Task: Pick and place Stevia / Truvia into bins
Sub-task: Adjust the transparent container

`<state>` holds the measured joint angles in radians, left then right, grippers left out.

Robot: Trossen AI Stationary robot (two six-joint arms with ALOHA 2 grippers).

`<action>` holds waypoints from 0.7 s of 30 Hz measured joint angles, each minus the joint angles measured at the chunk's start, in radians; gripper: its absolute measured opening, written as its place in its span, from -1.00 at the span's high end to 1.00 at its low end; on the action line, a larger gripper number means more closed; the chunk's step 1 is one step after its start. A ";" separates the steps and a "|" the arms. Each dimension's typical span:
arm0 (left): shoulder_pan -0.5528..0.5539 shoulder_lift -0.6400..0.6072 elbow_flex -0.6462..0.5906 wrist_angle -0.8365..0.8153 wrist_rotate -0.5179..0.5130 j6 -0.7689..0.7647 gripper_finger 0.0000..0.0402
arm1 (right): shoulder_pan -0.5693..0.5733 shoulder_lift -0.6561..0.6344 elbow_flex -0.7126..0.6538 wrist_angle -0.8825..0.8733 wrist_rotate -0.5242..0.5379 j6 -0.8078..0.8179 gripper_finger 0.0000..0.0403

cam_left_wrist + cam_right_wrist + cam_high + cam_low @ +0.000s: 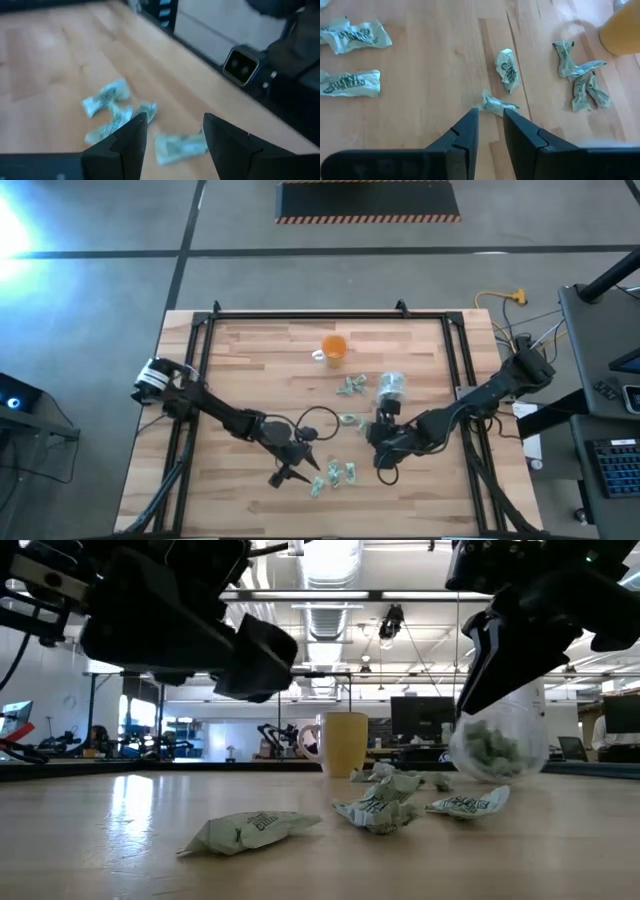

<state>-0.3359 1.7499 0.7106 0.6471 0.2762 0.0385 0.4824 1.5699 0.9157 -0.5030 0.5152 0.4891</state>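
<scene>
Crumpled pale green sachets lie flat on the wooden table in groups: one near the front [335, 475], one mid-table [348, 420], one by the cups [350, 387]. The round clear cup [392, 387] stands upright with sachets inside it [497, 745]. My left gripper [172, 125] is open and hovers above the front group [115, 125]. My right gripper [490, 112] is open only a narrow gap and is raised off the table [490, 660]. It points down at a small twisted sachet [497, 105] just beyond its fingertips.
A yellow-orange mug stands behind the clear cup, toward the far edge. A black metal frame [300, 316] borders the table's far side and both flanks. Bare wood lies on the left half of the table [240, 360].
</scene>
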 joint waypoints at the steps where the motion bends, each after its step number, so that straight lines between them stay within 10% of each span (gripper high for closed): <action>1: 0.000 -0.020 -0.002 -0.042 -0.009 0.003 0.11 | 0.000 -0.002 0.000 -0.008 0.000 -0.001 0.61; 21: -0.002 -0.200 -0.004 -0.353 -0.182 0.055 0.11 | 0.011 -0.226 0.000 -0.262 0.195 0.130 0.69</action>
<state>-0.3374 1.5502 0.7064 0.2941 0.0941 0.0933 0.4934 1.3434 0.9161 -0.7648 0.7098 0.6195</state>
